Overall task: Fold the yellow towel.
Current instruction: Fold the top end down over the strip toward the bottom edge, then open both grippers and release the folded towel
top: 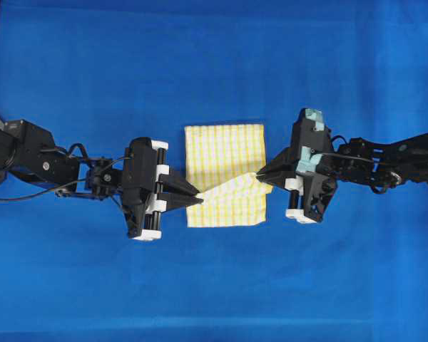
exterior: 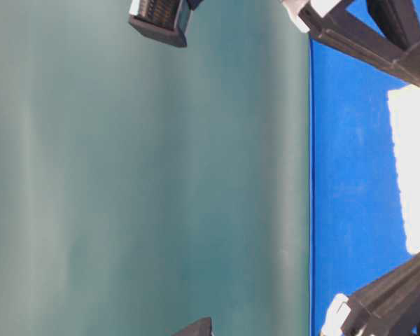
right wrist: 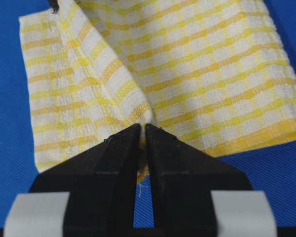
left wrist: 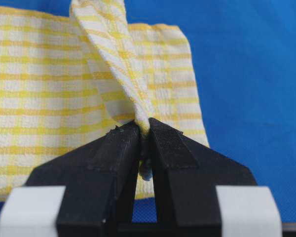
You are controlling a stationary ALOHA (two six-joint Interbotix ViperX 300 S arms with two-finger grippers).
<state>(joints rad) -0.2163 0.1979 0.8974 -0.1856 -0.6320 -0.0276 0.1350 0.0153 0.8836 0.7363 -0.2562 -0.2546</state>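
The yellow towel [top: 225, 160] lies in the middle of the blue cloth, a small checked rectangle, flat at the back. A raised ridge of its fabric [top: 232, 189] runs across its front part between my two grippers. My left gripper [top: 200, 197] is shut on the towel at its left edge; the left wrist view has the pinched fold [left wrist: 138, 106] rising out of the jaws. My right gripper [top: 257, 174] is shut on the towel at its right edge, where the fabric [right wrist: 133, 106] bunches into the jaws. The towel [exterior: 414, 175] shows as a pale blur at table level.
The blue table cover [top: 214, 285] stretches all round the towel. Both black arms reach in from the sides, the left one [top: 50, 167] and the right one [top: 385, 160]. A grey-green wall [exterior: 147, 175] fills most of the table-level view.
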